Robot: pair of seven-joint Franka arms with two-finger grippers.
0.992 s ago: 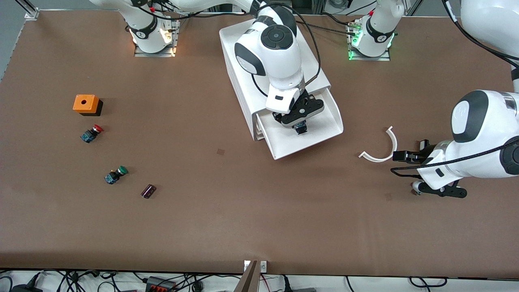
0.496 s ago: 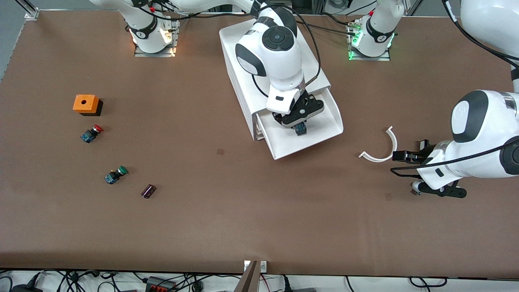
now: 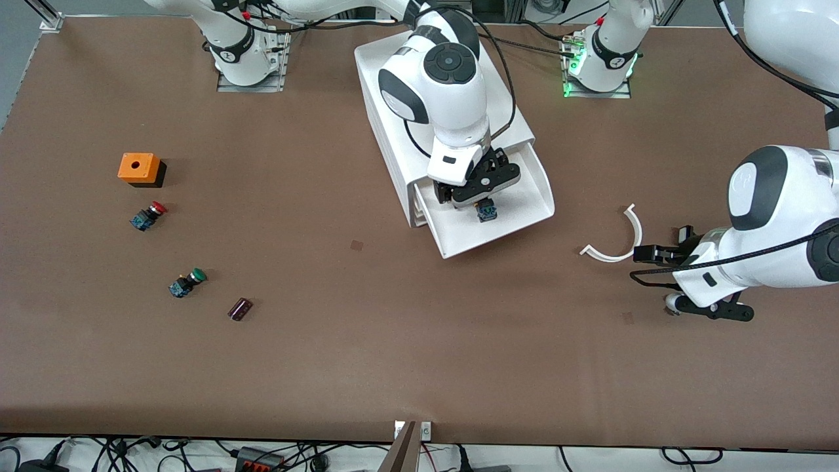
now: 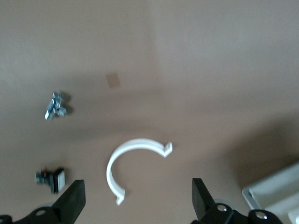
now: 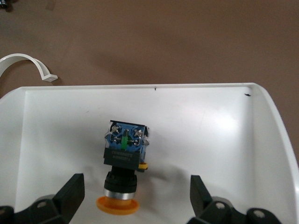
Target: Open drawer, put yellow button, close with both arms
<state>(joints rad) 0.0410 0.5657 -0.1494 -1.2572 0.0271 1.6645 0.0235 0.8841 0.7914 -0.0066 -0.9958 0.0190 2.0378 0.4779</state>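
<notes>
**Yellow button lies in the open top drawer**

Brown bench [image 3: 393, 341] fills the front view. On it the white cabinet [image 3: 393, 98] stands between the two arm bases, with the drawer [image 3: 518, 216] pulled out toward the camera. The right gripper [image 3: 477, 196] is over the drawer, and the yellow button [image 3: 486, 210] lies on the drawer floor just under it. The left gripper [image 3: 645, 252] is at the left arm's end of the bench, near a white curved clip [image 3: 619, 246]. A red button [image 3: 148, 216], a green button [image 3: 187, 282] and an orange box [image 3: 139, 168] lie toward the right arm's end.

From the left wrist, the jaws of the left gripper [image 4: 135, 205] stand wide, with the white curved clip [image 4: 133, 165] on the bench between them.

From the right wrist, the jaws of the right gripper [image 5: 136, 198] stand wide and hold nothing. The yellow button [image 5: 124, 163] lies on its side in the drawer [image 5: 224, 140], apart from both fingers [image 5: 70, 193].
</notes>
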